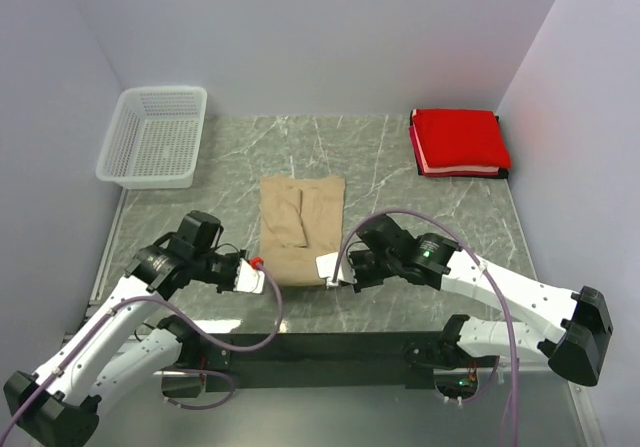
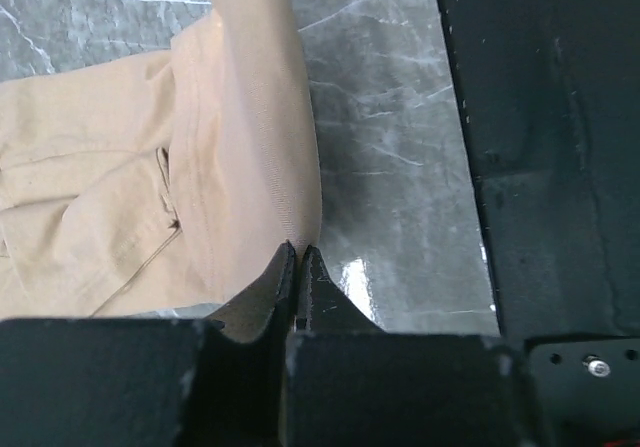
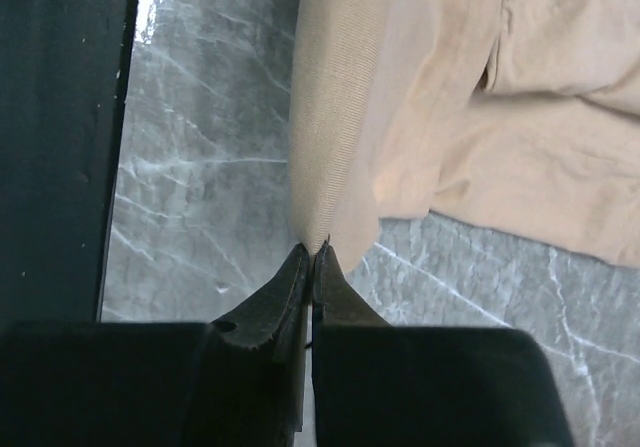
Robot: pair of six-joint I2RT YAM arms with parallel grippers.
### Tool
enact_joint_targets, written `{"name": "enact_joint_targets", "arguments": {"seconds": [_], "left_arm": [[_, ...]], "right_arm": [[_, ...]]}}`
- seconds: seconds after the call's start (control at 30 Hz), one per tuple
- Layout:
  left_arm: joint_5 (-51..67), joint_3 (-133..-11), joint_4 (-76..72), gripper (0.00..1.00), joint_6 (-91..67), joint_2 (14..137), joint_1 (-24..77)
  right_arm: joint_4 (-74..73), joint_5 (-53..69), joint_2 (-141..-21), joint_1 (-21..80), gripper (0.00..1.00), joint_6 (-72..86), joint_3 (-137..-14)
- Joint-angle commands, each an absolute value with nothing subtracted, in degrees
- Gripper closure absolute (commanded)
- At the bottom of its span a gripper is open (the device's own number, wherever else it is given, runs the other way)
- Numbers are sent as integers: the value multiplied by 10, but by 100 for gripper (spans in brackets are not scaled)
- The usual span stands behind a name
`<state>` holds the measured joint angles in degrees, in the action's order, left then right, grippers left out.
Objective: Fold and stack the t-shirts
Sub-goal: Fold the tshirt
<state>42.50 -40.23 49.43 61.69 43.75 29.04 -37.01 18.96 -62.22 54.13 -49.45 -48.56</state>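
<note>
The tan t-shirt (image 1: 300, 225) lies partly folded in a long strip at the table's middle. My left gripper (image 1: 262, 276) is shut on its near left corner; the left wrist view shows the cloth (image 2: 240, 157) pinched between my closed fingertips (image 2: 298, 252). My right gripper (image 1: 328, 270) is shut on the near right corner; the right wrist view shows the hem (image 3: 340, 117) caught at my fingertips (image 3: 315, 252). The near edge is lifted a little off the table. The red t-shirt (image 1: 459, 141) lies folded at the back right.
A white mesh basket (image 1: 155, 135) stands at the back left. The grey marble table (image 1: 420, 217) ends at a dark front strip (image 1: 330, 347) near the arm bases. Walls close in on the left, back and right.
</note>
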Motion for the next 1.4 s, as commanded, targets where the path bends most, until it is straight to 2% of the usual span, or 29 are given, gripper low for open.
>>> {"name": "enact_joint_targets", "arguments": {"seconds": [0.0,0.13,0.37,0.63,1.07,1.17,1.27,1.3,1.33,1.37], "left_arm": [[443,-460,536,99,586,454,290],[435,-510,533,99,584,479,271],[459,-588,562,99,671,576,173],[461,-681,503,99,720,754,124],[463,-967,512,99,729,1071,91],[450,-997,480,97,692,1147,95],[438,-1016,476,90,691,1188,101],[433,-1020,469,85,689,1196,104],[423,-1022,457,79,683,1202,105],[412,-1020,443,75,659,1213,106]], "right_arm": [[-395,167,-611,535,100,-476,-518],[-395,178,-627,499,100,-508,-556],[-413,222,-721,413,100,-584,-647],[-430,249,-883,329,100,-663,-770],[-489,252,-1156,251,100,-736,-1047],[-501,246,-1207,241,100,-746,-1093],[-497,227,-1235,236,100,-756,-1107],[-493,220,-1241,237,100,-748,-1110],[-490,216,-1252,236,85,-744,-1123],[-488,213,-1257,236,75,-738,-1128]]}}
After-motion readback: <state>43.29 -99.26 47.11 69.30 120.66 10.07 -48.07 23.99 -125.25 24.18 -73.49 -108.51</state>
